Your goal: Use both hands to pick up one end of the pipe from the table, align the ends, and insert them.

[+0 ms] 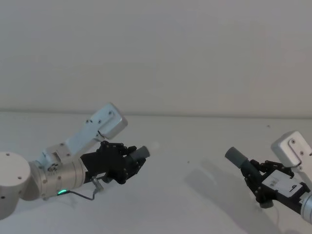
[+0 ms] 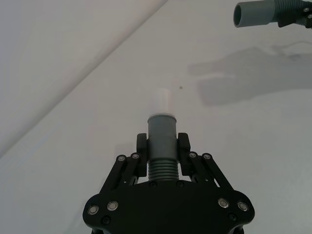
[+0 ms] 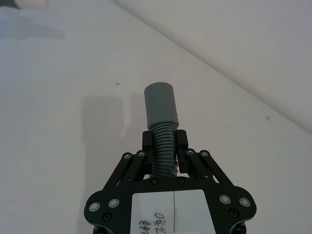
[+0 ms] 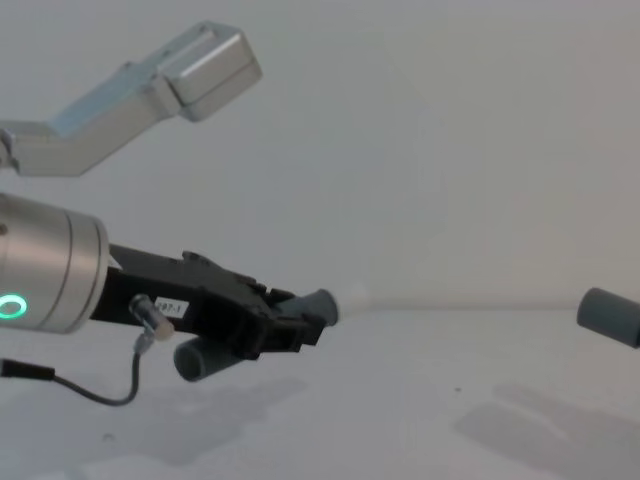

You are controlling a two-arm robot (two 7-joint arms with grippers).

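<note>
Two ends of the pipe [image 3: 164, 139] are held clear of the surface [image 1: 195, 209], one in each gripper, and they are well apart and not joined.

The left gripper [image 1: 128, 159] is seen low on the left of the head view, on a silver wrist [image 1: 53, 176] with a green ring light [image 1: 61, 191]. Its fingers [image 2: 142, 146] are closed on the white-tipped cuff [image 2: 161, 130], just ahead of the ribbed hose. The cuff and its narrow white tip [image 2: 162, 101] project beyond the fingertips and are pointed towards the robot's right. In the chest view the same cuff [image 4: 322, 305] is tilted slightly upward from the gripper.

The right gripper [image 1: 254, 176] is seen low on the right of the head view. Its fingers [image 3: 147, 141] are clamped on the ribbed section directly behind the plain cuff [image 3: 161, 103], which projects beyond the fingertips and is angled up and towards the robot's left. In the left wrist view the open mouth of the plain cuff [image 2: 253, 13] is shown far off and to one side of the line of the white tip, so the two ends are not aligned.

Shadows [image 1: 209, 178] of the right gripper and its cuff are cast on the surface between the two arms. A pale grey wall [image 1: 156, 48] is seen behind the surface. The stretch of pipe between the two grippers cannot be made out.
</note>
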